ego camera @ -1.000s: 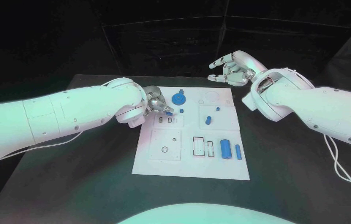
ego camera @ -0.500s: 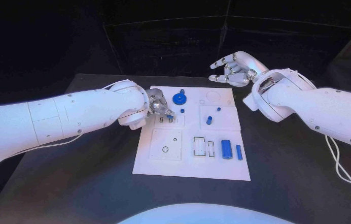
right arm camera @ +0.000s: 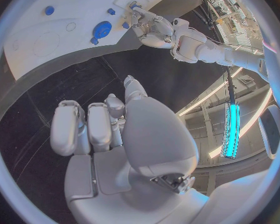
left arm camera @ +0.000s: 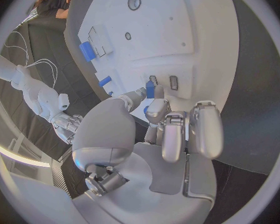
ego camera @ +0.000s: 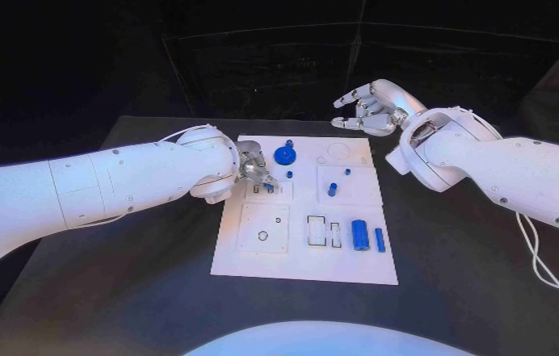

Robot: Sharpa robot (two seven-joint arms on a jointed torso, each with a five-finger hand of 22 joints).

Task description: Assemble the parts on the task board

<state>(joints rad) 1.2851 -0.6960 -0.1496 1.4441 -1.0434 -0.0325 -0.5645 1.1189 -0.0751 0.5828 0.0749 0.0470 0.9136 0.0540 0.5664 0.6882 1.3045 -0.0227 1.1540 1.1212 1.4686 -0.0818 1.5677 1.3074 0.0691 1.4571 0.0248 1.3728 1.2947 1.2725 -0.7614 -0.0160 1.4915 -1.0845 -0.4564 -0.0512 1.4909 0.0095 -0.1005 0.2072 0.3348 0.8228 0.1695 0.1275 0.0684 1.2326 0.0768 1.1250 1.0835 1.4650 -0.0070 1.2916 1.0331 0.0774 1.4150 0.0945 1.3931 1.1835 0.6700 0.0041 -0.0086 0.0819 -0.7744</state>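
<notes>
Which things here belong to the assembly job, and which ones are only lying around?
Belong to the job:
- task board
- small blue part, pinched by the left hand
- blue gear-like disc
- blue cylinder and blue bar beside it
- short blue pegs

Not part of it now:
- black table
- right hand, raised beyond the board, holding nothing

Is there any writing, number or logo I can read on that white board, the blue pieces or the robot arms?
None can be read.
Task board: only outlines and holes, no lettering.
Blue parts: plain.
Left robot hand and right robot hand: no legible markings.
</notes>
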